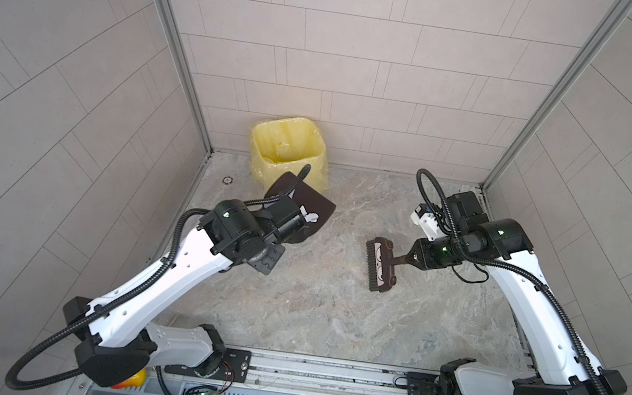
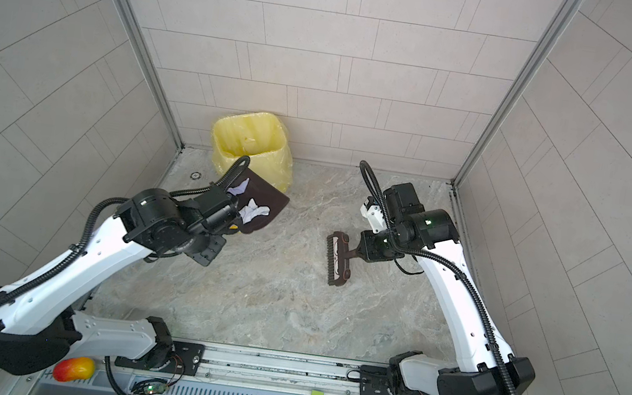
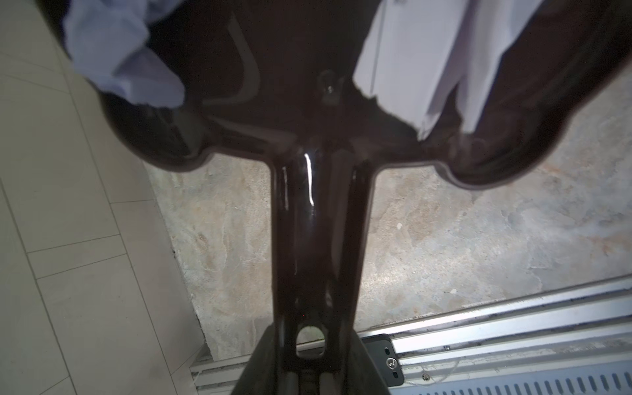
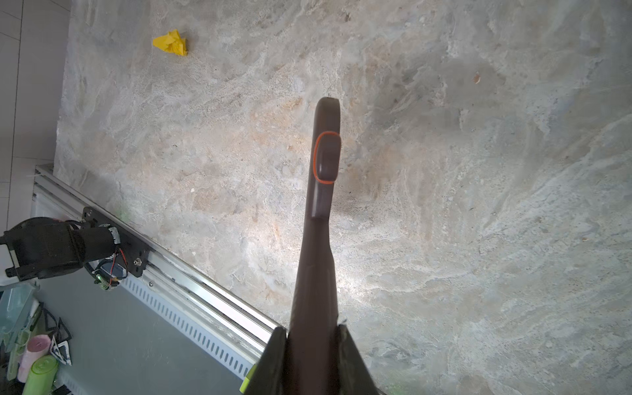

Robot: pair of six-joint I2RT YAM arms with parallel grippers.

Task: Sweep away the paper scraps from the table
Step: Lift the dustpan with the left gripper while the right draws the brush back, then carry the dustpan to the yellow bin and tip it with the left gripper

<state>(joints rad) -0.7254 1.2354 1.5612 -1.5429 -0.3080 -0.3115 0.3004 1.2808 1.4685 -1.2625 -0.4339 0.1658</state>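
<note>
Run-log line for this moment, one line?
left jaws: shut on dustpan | dustpan: scraps aboard, by bin | right jaws: shut on brush | table: one yellow scrap

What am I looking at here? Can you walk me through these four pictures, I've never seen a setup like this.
This is a robot with two arms, a left arm and a right arm, mounted at the near edge of a marble-look table. Two pictures come from two overhead cameras that look down on everything. The other two come from a small camera on each wrist, looking along the gripper.

The left gripper is shut on the handle of a dark dustpan, held beside a yellow-lined bin. Paper scraps lie in the pan. The right gripper is shut on a brush. The right wrist view also shows one yellow scrap on the table.
</note>
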